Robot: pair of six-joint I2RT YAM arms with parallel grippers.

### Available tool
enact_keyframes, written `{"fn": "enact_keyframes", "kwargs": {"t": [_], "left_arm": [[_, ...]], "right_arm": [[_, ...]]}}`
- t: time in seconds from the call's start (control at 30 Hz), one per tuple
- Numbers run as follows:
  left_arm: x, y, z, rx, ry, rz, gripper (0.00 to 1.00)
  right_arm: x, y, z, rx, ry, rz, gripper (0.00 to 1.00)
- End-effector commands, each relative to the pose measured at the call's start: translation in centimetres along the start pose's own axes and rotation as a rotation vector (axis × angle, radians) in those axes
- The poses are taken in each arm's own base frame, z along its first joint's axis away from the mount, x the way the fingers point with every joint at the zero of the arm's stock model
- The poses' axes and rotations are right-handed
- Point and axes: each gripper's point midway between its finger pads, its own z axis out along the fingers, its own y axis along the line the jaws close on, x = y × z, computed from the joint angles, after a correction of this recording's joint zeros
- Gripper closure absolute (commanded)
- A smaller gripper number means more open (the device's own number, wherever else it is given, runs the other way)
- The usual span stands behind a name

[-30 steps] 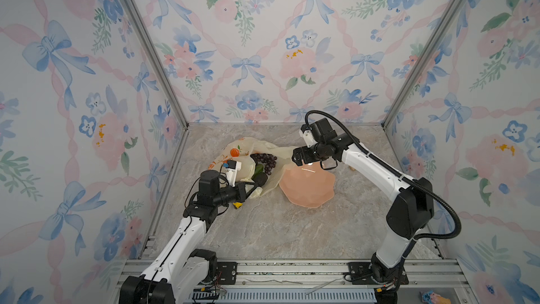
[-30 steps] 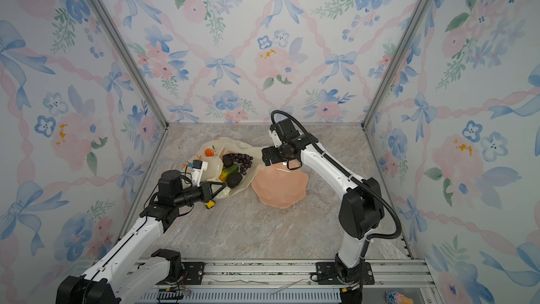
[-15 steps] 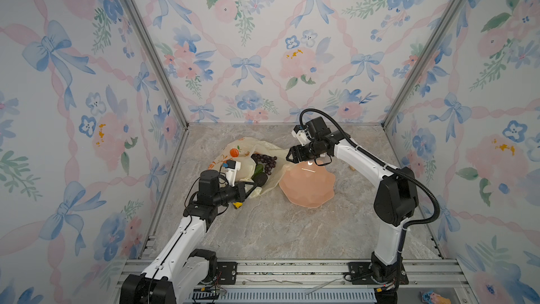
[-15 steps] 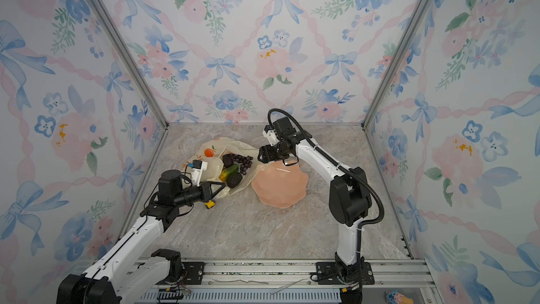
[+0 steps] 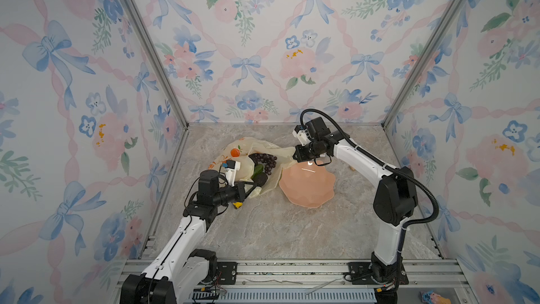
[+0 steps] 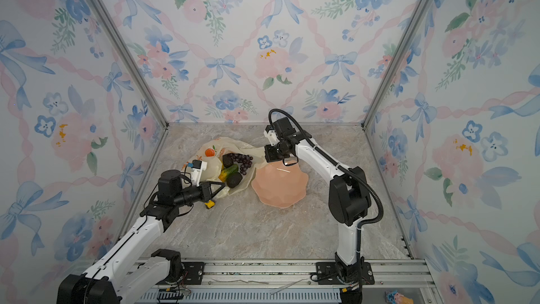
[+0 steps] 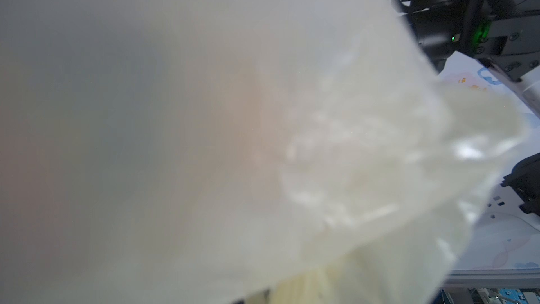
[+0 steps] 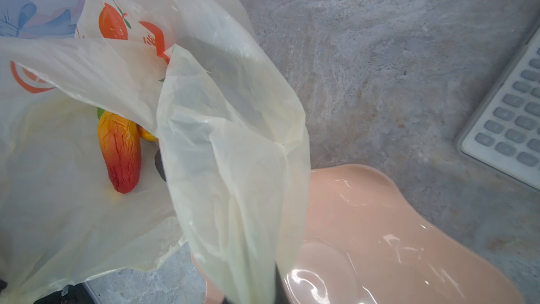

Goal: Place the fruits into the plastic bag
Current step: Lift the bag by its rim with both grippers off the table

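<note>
Gripping the near edge of the plastic bag (image 6: 212, 168), the left pincer (image 6: 220, 188) is shut on the film left of the pink plate (image 6: 279, 188). Its own wrist view is almost wholly veiled by that pale film (image 7: 263, 141). A small yellow duck toy (image 6: 209, 204) lies on the counter (image 6: 263, 229), also left of the plate and outside the bag. The bag lies crumpled and open on the counter at the plate's left, its right flap touching the plate's rim in both top views. Inside the opening lie a purple grape bunch (image 6: 245, 160), two dark avocados (image 6: 234, 180) and a green fruit (image 6: 233, 169), all just left of the plate. The right wrist view also shows a red-yellow fruit (image 8: 121, 150) inside under the film. Above the plate's far-left rim, the right pincer (image 6: 268, 155) is clamped together on a gathered strip of the bag (image 8: 233, 200). A grey keypad (image 8: 511, 112) lies on the counter near the plate.
</note>
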Motion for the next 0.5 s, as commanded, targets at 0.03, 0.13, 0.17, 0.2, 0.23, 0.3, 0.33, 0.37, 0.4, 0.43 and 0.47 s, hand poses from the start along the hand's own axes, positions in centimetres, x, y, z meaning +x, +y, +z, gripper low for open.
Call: {"fn": "enact_keyframes", "kwargs": {"t": [0.03, 0.13, 0.17, 0.2, 0.23, 0.3, 0.33, 0.37, 0.4, 0.43, 0.47], "left_arm": [[-1.3, 0.3, -0.5, -0.012, -0.030, -0.002, 1.00], [-2.9, 1.5, -1.7, -0.056, -0.074, -0.065, 1.00], [-3.7, 1.8, -2.1, -0.077, -0.091, -0.082, 1.00], [-4.6, 2.1, -2.8, -0.102, -0.115, -0.100, 1.00], [-5.7, 2.4, -3.5, -0.129, -0.144, -0.113, 1.00], [-7.6, 2.6, -4.9, -0.170, -0.193, -0.129, 1.00], [-8.7, 2.6, -5.6, -0.189, -0.220, -0.128, 1.00], [-9.4, 2.5, -6.0, -0.205, -0.238, -0.128, 1.00], [-10.7, 2.3, -6.8, -0.225, -0.272, -0.121, 1.00], [-11.8, 2.3, -7.4, -0.243, -0.299, -0.121, 1.00], [-12.5, 2.3, -7.8, -0.254, -0.320, -0.125, 1.00]], "right_arm": [[-2.7, 1.4, -2.8, -0.009, -0.079, -0.006, 1.00], [-4.4, 2.8, -4.2, -0.024, -0.105, -0.025, 1.00], [-5.1, 3.3, -4.7, -0.029, -0.118, -0.033, 1.00], [-5.8, 4.0, -5.3, -0.035, -0.130, -0.043, 1.00], [-6.5, 4.6, -5.9, -0.041, -0.143, -0.049, 1.00], [-7.7, 5.7, -6.7, -0.056, -0.161, -0.057, 1.00], [-8.6, 6.5, -7.3, -0.071, -0.178, -0.063, 1.00], [-9.1, 7.0, -7.6, -0.083, -0.185, -0.064, 1.00], [-9.9, 7.6, -8.1, -0.098, -0.199, -0.064, 1.00], [-10.6, 8.2, -8.6, -0.112, -0.215, -0.064, 1.00], [-11.3, 8.6, -9.0, -0.120, -0.233, -0.068, 1.00]]}}
